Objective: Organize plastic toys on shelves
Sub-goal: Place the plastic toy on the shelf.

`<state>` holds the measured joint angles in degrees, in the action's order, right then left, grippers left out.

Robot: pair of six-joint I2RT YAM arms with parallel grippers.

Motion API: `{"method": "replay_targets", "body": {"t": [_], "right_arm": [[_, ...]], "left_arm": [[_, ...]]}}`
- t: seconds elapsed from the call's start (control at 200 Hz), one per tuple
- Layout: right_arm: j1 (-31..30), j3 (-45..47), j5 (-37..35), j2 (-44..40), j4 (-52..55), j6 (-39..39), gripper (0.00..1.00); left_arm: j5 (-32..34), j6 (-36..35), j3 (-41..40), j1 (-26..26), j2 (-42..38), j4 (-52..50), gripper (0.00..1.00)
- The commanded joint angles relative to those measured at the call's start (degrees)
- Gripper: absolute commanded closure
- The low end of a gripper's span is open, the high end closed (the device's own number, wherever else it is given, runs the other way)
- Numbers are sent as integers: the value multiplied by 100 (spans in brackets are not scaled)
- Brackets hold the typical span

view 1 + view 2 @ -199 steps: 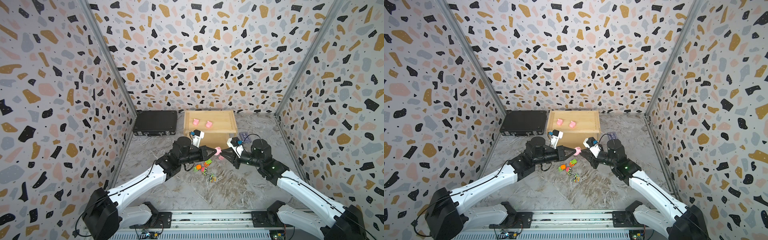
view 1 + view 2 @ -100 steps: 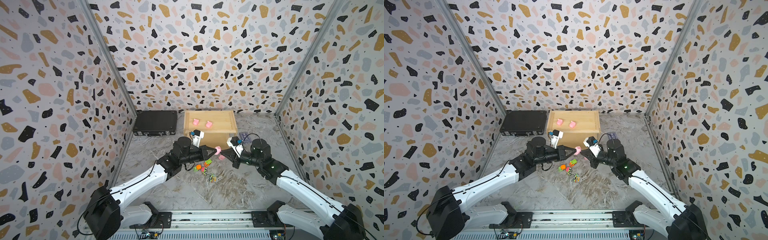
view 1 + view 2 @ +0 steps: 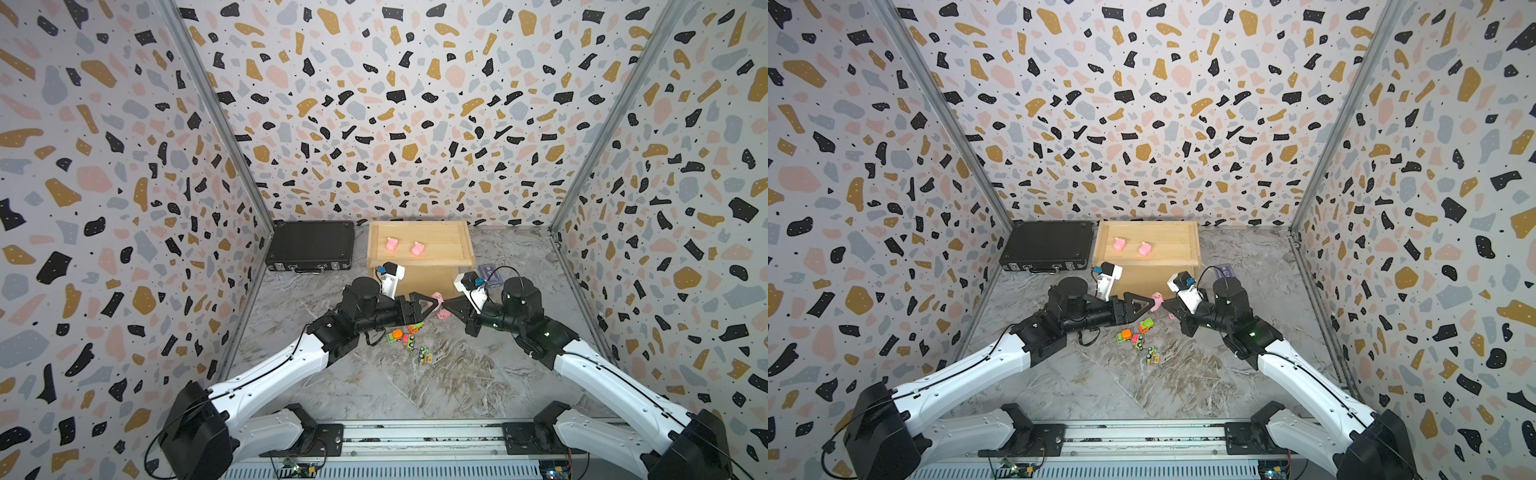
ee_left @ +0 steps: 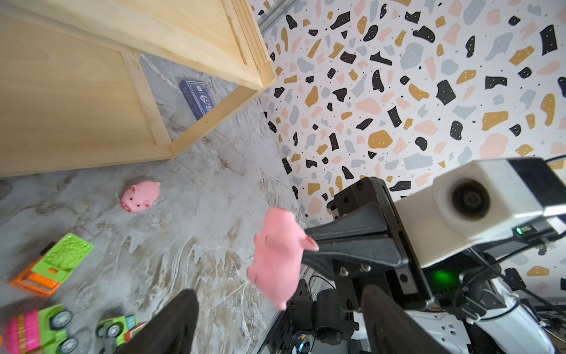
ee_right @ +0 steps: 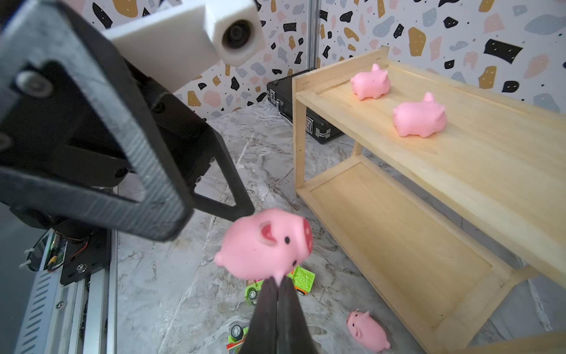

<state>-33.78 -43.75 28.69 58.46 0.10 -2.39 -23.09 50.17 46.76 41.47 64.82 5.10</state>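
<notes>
Handover's done! The left gripper (image 3: 430, 303) has sprung wide and let go; the right gripper (image 5: 277, 285), pressed together, now pinches the pink pig (image 5: 266, 245). Next stop, likely, the wooden rack (image 5: 299, 138).

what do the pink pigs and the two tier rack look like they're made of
Pink pigs: probably soft rubber or vinyl, smooth matte skin with rounded moulded shapes; the held pig hangs from a thin nub pinched in the right gripper. Rack: pale bare-looking wood, grain lines and joints visible.
</notes>
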Motion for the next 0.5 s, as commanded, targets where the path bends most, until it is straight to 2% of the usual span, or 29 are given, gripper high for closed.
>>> {"method": "replay_targets", "body": {"t": [0.0,0.115,0.255,0.496], "right_arm": [[-30,-603,-235,17,619,234,100],[-22,-1427,-644,400,1645,518,100],[110,-2864,-1019,1322,3233,968,100],[518,-4797,-1030,2667,4695,1426,100]], "left_arm": [[591,-799,214,-69,-481,-819,7],[1347,-1518,395,-262,-928,-1844,3],[2286,-2113,467,-591,-1361,-2745,0],[2731,-2602,257,-991,-1660,-3154,0]]}}
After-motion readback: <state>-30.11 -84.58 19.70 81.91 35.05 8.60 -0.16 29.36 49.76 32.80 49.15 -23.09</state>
